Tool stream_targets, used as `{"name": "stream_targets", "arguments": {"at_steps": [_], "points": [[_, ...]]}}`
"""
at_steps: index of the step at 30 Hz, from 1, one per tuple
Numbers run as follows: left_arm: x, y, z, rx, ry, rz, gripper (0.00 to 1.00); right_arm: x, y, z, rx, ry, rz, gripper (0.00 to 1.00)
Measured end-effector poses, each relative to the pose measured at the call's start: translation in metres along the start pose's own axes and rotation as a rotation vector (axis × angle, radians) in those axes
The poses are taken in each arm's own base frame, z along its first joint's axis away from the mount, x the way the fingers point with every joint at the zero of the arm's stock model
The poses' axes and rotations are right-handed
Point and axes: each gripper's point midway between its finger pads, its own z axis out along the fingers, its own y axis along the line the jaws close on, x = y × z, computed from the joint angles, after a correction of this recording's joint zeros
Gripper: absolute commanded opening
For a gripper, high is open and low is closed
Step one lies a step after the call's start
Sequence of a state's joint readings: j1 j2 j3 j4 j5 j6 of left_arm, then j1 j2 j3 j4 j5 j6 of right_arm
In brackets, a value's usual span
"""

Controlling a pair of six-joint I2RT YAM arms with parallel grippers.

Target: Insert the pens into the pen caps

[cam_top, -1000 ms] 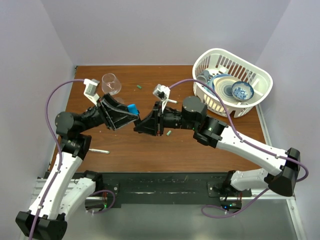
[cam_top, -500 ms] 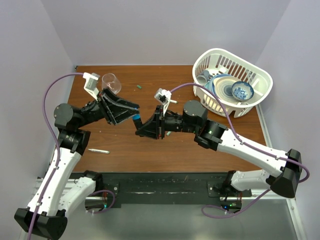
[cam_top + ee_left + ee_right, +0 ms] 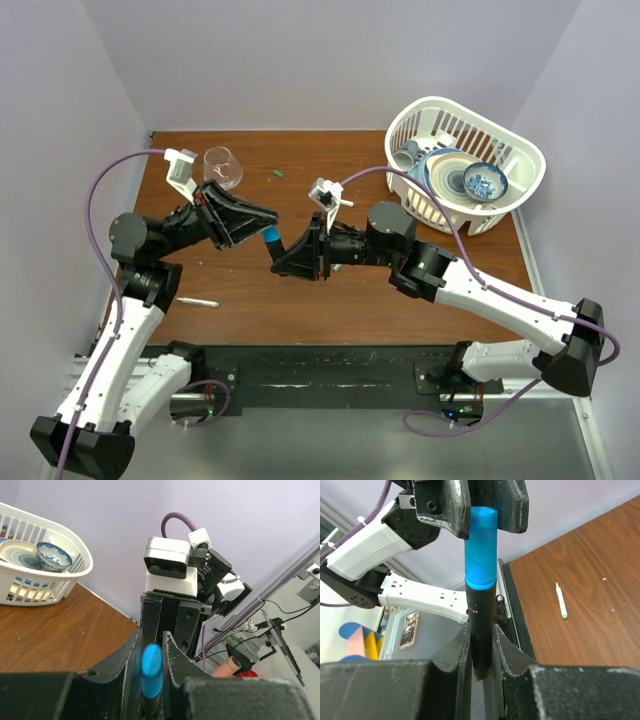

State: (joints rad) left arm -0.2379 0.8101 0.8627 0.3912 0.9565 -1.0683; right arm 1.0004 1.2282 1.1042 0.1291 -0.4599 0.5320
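The black marker point(image 3: 481, 630) stands in my right gripper point(image 3: 481, 628), which is shut on its barrel. The bright blue cap point(image 3: 481, 550) sits on the marker's tip. My left gripper point(image 3: 151, 641) is shut on that blue cap point(image 3: 151, 667). In the top view both grippers meet above the table's middle, left gripper point(image 3: 268, 226), right gripper point(image 3: 276, 259), with the blue cap point(image 3: 271, 240) between them. A white pen point(image 3: 198, 301) with a green end lies at the front left; it also shows in the right wrist view point(image 3: 561, 600). One green cap point(image 3: 277, 174) lies at the back. The other pen and cap show partly beside the right gripper.
A clear glass point(image 3: 222, 168) lies at the back left, close to the left arm. A white dish basket point(image 3: 520, 150) with plates and a blue-patterned bowl stands at the back right, also in the left wrist view point(image 3: 75, 575).
The left gripper has closed on the blue cap. The blue cap still sits on the marker's tip. The right gripper shifted slightly forward.
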Motion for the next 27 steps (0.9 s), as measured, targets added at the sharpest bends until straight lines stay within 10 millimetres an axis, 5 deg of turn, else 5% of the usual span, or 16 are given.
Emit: {"name": "stream_targets", "arguments": {"at_steps": [27], "points": [[0.009, 0.034, -0.030, -0.015, -0.338, -0.164, 0.00, 0.008, -0.020, 0.015, -0.051, 0.257, 0.148, 0.00]]}}
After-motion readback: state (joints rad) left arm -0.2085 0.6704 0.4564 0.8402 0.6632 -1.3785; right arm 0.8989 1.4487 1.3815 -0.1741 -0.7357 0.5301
